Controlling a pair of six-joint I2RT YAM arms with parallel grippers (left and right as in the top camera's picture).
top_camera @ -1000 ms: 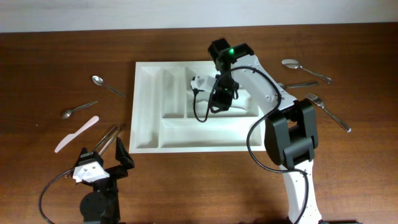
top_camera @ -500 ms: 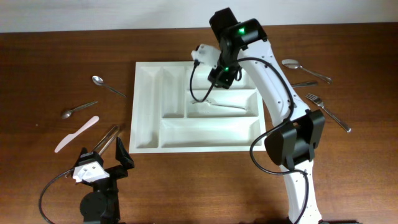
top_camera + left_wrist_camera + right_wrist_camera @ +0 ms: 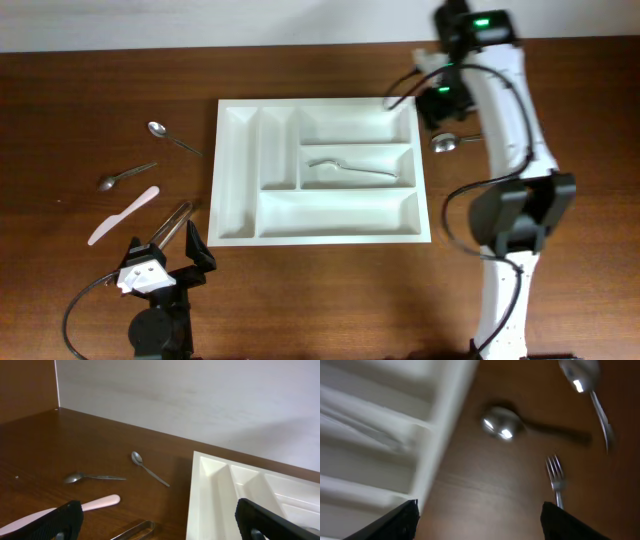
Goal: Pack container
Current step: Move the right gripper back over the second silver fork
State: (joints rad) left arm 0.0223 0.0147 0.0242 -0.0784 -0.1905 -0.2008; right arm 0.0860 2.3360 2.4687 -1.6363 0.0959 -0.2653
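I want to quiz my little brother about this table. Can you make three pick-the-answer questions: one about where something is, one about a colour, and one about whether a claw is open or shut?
1. Where does the piece of cutlery in the tray lie?
A) the far-left narrow slot
B) the middle wide slot
C) the long slot nearest the robot

2. What colour is the knife left of the tray?
A) pink
B) green
C) black

3. How is the left gripper?
A) shut on a spoon
B) wide open, holding nothing
C) shut on the knife

Answers:
1 B, it lies between the two other wide slots.
2 A, it shows pale pink in both views.
3 B, it gapes wide with nothing in it.
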